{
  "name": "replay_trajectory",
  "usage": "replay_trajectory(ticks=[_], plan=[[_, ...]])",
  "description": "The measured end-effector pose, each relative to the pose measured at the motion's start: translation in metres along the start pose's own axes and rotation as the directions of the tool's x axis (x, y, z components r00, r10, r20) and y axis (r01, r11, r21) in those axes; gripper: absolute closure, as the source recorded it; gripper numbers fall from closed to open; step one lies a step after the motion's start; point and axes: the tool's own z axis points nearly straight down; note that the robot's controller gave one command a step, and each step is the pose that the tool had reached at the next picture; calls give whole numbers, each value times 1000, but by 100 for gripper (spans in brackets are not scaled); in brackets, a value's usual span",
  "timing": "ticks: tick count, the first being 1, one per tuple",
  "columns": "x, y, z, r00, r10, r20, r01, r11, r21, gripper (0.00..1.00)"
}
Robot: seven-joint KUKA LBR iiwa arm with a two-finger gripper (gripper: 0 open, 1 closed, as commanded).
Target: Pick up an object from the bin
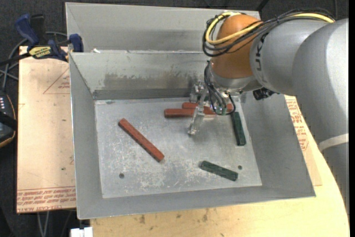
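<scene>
Where the arm dips toward the back of the bin (83,119), the claw (193,128) hangs at a short red-brown bar (176,113); apart or together, I cannot tell. A longer red-brown bar (141,140) lies left, an upright dark green bar (238,130) right.

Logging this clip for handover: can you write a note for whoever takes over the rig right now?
Pincer: low in the grey metal bin, at the right end of the red-brown flat bar near the back wall; no grasp can be confirmed.
Others on the floor: longer red-brown bar lying diagonally at left, dark green bar at right, second dark green bar at front.
Done: nothing lifted.
Left: grasp one and lift it out.
</scene>
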Motion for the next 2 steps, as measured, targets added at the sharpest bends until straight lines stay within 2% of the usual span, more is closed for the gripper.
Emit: replay_trajectory(ticks=[1, 2], plan=[[-1, -63, -1, 998, -59, 1, 59, 998, 4, 0], [-3, -59, -5, 998, -63, 10, 63, 998, 0, 100]])
